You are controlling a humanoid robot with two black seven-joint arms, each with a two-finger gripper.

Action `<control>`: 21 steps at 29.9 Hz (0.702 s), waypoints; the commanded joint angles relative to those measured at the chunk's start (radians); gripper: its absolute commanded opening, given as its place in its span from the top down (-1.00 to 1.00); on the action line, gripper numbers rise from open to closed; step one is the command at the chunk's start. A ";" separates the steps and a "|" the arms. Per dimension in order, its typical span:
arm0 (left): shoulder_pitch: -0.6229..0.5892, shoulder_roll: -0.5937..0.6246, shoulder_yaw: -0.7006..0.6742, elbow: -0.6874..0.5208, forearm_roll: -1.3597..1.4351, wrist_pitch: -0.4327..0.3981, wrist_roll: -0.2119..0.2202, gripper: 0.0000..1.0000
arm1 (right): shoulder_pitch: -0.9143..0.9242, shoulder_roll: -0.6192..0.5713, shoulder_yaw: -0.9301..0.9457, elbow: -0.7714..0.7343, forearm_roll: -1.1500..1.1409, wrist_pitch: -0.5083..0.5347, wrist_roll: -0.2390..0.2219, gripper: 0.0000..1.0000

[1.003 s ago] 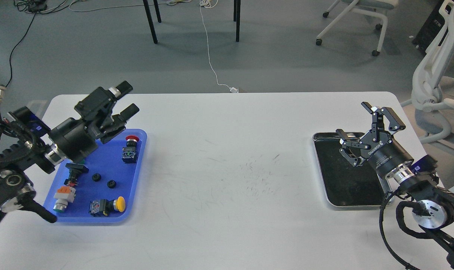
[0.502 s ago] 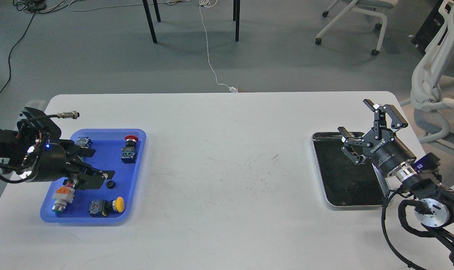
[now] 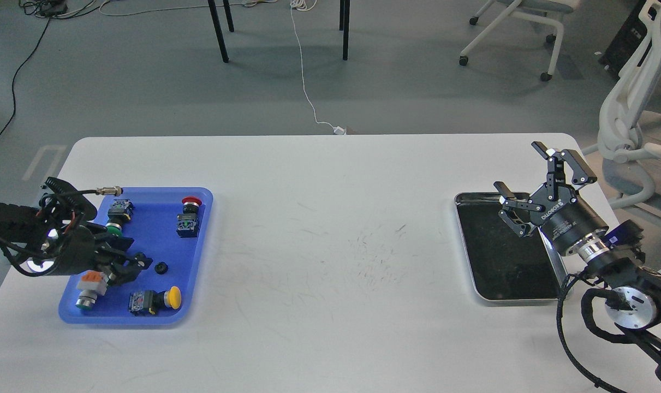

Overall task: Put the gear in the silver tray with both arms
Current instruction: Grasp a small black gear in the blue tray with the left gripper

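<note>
A small black gear (image 3: 161,267) is seen in the blue tray (image 3: 202,245), just right of the left hand (image 3: 128,262), whose finger spacing cannot be told; the right hand (image 3: 537,180), fingers apart, hovers over the silver tray (image 3: 466,262), well apart across the worktop (image 3: 330,229).

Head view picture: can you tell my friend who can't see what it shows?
On a white table, the left gripper reaches low into a blue tray of push buttons beside a small black gear. Far right, the open right gripper hangs over an empty silver tray.
</note>
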 commanded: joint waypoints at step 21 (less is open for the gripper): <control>0.000 -0.087 0.048 0.152 0.000 0.064 0.000 0.14 | -0.002 0.000 0.000 0.000 0.000 0.000 0.000 -0.98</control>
